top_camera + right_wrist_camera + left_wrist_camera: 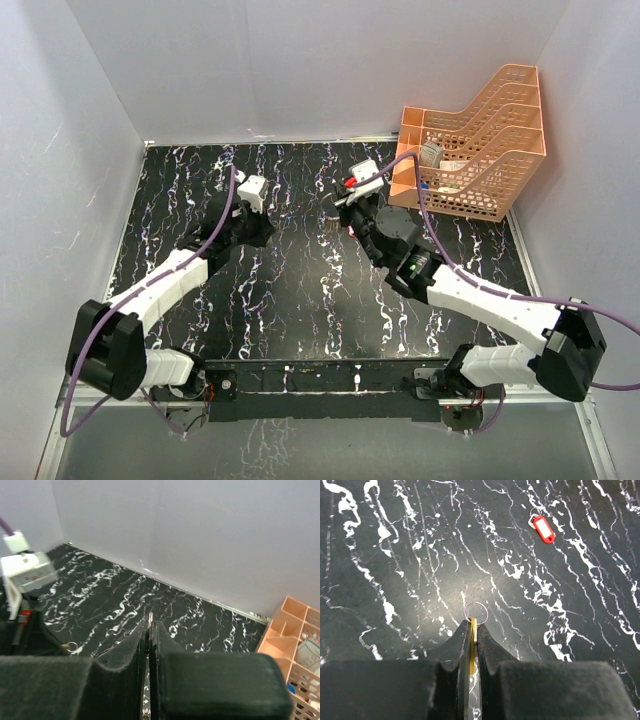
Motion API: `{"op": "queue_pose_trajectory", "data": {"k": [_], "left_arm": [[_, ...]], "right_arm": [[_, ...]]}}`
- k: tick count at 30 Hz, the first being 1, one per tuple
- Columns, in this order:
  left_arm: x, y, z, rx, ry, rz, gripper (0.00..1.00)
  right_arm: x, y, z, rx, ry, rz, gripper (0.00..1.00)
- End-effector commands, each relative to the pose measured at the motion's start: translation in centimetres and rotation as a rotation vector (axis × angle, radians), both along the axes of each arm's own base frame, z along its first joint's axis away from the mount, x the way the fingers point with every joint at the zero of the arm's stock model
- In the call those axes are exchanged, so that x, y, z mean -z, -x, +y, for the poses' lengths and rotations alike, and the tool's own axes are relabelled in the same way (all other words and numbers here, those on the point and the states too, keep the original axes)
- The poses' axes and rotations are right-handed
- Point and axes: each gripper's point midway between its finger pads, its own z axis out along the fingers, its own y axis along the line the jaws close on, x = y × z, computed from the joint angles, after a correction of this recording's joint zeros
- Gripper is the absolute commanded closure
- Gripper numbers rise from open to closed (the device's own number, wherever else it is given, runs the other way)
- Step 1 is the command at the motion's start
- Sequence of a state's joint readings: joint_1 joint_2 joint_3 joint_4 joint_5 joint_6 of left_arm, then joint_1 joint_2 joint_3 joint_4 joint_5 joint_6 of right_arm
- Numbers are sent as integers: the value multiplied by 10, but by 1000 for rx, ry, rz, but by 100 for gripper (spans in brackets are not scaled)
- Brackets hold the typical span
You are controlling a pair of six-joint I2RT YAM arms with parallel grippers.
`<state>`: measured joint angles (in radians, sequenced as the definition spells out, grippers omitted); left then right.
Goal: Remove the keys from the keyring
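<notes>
My left gripper (473,625) is shut on a yellow-headed key (471,645), seen edge-on between the fingers above the black marble table. The thin silver keyring (475,611) sticks out past the fingertips; the right wrist view shows it too, keyring (70,646). A red key (543,529) tag with a small ring lies loose on the table further ahead and to the right. My right gripper (150,622) is raised, points at the back wall and is shut. A thin metal sliver (150,615) pokes out between its tips; what it is I cannot tell. In the top view the left gripper (258,232) and right gripper (350,205) are mid-table.
An orange mesh tray (480,150) with small items stands at the back right corner, also at the right edge of the right wrist view, tray (295,630). White walls enclose the table on three sides. The left arm's white camera (25,570) sits left of my right gripper.
</notes>
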<state>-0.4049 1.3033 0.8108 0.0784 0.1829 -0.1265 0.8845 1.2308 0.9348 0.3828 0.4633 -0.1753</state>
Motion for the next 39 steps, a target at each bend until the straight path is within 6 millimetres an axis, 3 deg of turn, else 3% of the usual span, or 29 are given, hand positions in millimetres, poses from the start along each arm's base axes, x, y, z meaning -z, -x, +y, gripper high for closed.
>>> {"op": "queue_pose_trajectory", "data": {"k": [1, 9, 16, 24, 33, 35, 39], "left_arm": [[-8, -16, -21, 22, 122, -53, 100], [41, -33, -31, 18, 152, 27, 100], [69, -62, -33, 11, 159, 36, 100], [120, -84, -35, -5, 204, 155, 99], [127, -93, -23, -61, 151, 163, 72], [127, -92, -21, -66, 143, 166, 60], [113, -93, -18, -76, 141, 137, 49]], "right_arm": [[-9, -14, -5, 1, -85, 9, 100], [7, -51, -9, 7, -96, 57, 100], [26, -86, -1, -13, -88, 103, 100], [35, -118, 8, 0, -70, 105, 100], [48, -156, 11, 1, -64, 124, 100], [58, -166, 13, 5, -58, 139, 100], [67, -180, 12, 12, -57, 155, 100]]}}
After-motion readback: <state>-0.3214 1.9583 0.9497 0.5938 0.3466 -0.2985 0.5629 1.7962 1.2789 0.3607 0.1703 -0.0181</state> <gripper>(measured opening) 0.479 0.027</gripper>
